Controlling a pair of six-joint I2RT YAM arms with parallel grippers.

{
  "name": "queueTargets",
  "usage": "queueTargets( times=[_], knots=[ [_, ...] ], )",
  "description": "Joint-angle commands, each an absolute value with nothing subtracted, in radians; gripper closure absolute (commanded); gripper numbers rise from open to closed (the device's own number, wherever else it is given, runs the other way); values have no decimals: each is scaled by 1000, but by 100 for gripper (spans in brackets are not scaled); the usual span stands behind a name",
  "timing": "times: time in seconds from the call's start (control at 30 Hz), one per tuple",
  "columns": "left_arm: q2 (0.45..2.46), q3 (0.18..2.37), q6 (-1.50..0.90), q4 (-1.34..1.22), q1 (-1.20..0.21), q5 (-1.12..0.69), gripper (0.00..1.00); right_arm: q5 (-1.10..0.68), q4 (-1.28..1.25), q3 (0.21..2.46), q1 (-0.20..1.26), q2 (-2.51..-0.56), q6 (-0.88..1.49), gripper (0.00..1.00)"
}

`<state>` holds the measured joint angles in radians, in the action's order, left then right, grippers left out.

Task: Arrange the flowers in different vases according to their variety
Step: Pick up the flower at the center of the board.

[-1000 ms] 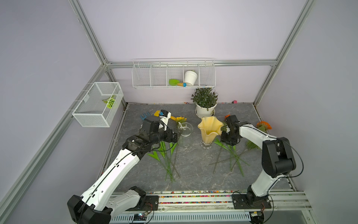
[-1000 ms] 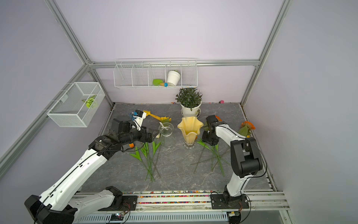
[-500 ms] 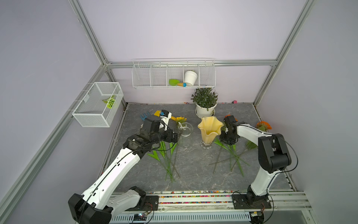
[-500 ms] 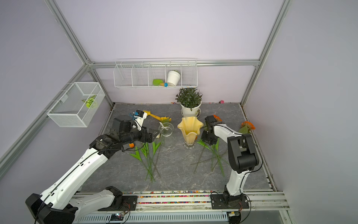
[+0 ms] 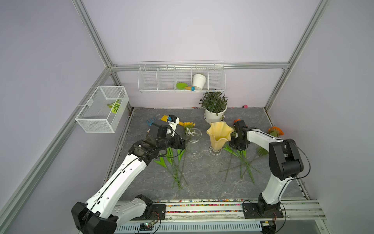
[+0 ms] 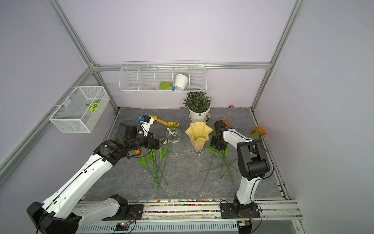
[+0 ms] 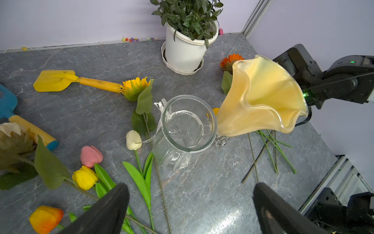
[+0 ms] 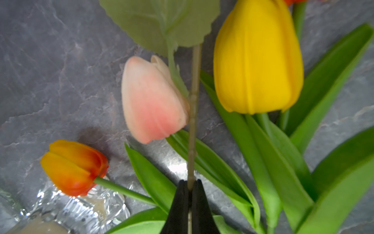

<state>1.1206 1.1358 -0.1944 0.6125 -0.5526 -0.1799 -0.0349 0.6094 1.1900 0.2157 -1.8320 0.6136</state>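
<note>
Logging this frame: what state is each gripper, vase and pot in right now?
left gripper: open, holding nothing.
right gripper: shut on a pale green stem.
yellow vase: upright, no flowers in it.
clear vase: upright, no flowers in it.
white pot in the wall rack: tipped over.
potted plant: upright.
</note>
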Motion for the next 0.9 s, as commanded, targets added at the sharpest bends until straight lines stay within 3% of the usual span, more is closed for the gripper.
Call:
queueTargets(
  times=[0.0, 0.3, 0.53, 0.87],
  knots=[
    [1112, 1170, -167, 623, -551, -170, 0, 11, 620, 1201, 221, -1774, 623, 100],
    [1103, 1183, -151, 618, -551, -137, 0, 95, 679, 1243, 184, -1535, 592, 100],
    [1098, 1170, -158, 607, -547, -81, 0, 147, 723, 1382, 184, -1360, 428, 100],
    [1005, 1035, -269, 490, -410, -137, 0, 123, 850, 1864, 235, -1375, 322, 100]
  ],
)
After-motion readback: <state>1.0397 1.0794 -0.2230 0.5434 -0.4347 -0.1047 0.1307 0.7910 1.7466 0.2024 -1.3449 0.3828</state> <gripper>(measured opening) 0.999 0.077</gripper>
